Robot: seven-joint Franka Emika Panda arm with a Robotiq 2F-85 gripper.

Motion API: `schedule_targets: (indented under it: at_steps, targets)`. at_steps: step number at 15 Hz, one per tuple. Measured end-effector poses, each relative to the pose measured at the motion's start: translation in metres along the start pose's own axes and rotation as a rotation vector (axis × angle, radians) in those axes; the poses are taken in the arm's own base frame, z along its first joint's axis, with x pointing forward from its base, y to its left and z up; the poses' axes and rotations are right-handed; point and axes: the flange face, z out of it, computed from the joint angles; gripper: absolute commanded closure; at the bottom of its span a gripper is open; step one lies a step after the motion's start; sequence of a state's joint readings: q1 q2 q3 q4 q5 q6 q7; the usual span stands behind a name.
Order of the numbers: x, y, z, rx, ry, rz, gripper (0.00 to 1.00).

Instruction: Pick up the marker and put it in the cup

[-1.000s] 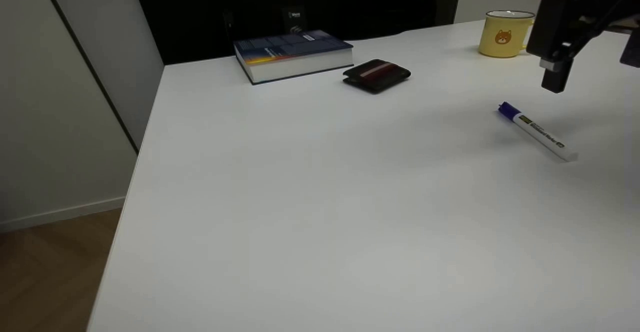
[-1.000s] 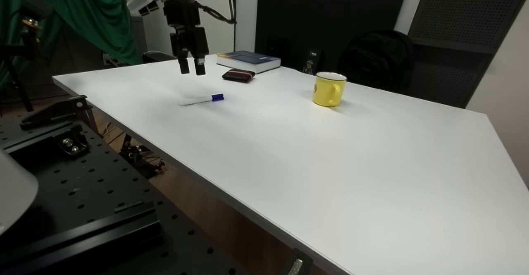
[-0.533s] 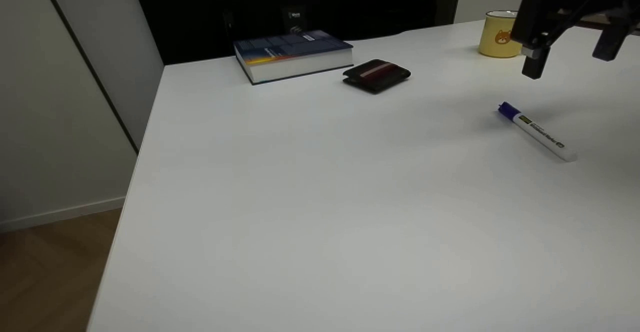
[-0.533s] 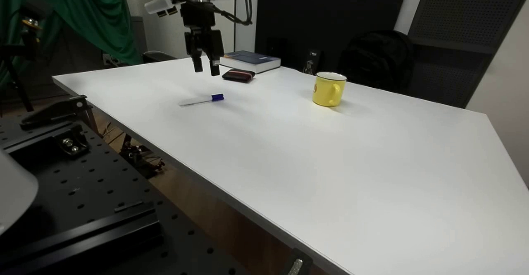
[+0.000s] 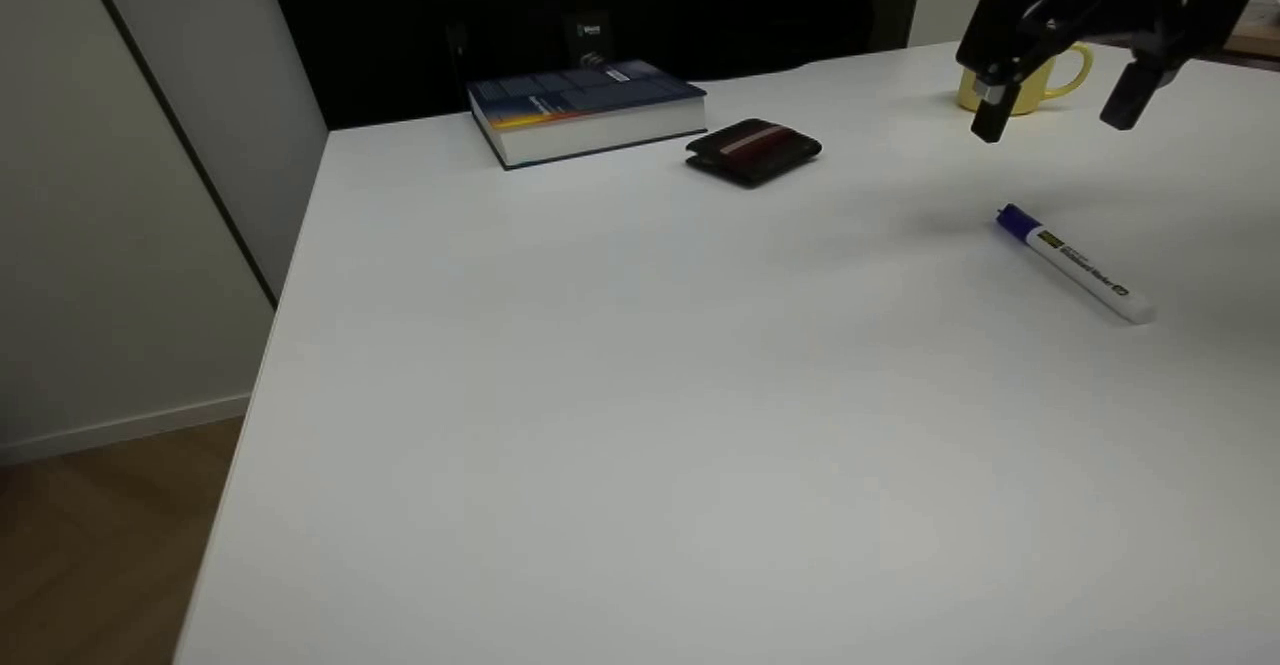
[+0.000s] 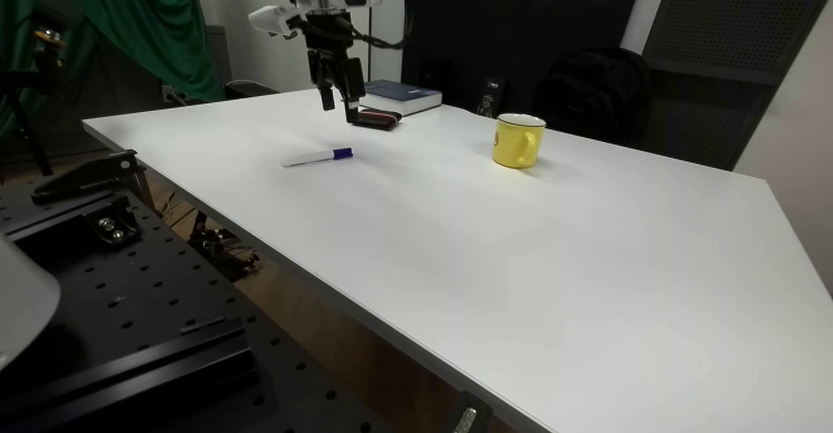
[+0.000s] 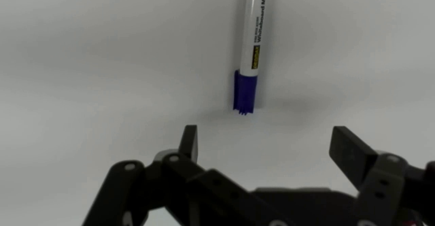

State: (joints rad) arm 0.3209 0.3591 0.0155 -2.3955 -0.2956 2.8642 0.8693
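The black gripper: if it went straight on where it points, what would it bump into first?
Probably the white tabletop, near the blue cap of the marker. Depth is unclear; the open gripper might straddle that cap.

"What else lies on the white table (image 6: pixel 520 257)?"

"A thick book (image 5: pixel 600 105), flat, its dark blue cover up, streaked yellow and orange; near it a dark folded wallet (image 5: pixel 755 152) with a red band and a paler stripe; what do you see behind?"

"In an exterior view, a black backpack (image 6: pixel 592 97) beyond the far edge; right of it a dark perforated panel (image 6: pixel 735 23); at the left a green curtain (image 6: pixel 130 23) in folds; and the floor (image 5: pixel 90 545)?"

"Brown; it shows beside the table"
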Motion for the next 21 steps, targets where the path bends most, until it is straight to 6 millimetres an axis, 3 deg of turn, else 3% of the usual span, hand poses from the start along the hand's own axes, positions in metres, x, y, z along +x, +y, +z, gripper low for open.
schedule_targets:
  at_steps: [5,15,16,17,21]
  targets:
    - [0.003,-0.002,0.016,0.017,0.04,0.031,0.0]
    - [-0.008,-0.002,0.062,-0.03,-0.005,0.137,0.0]
    - [-0.008,-0.002,0.065,-0.031,-0.01,0.149,0.25]
    - [-0.009,-0.002,0.067,-0.032,-0.014,0.16,0.27]
    - [-0.005,-0.003,0.07,-0.031,-0.013,0.188,0.55]
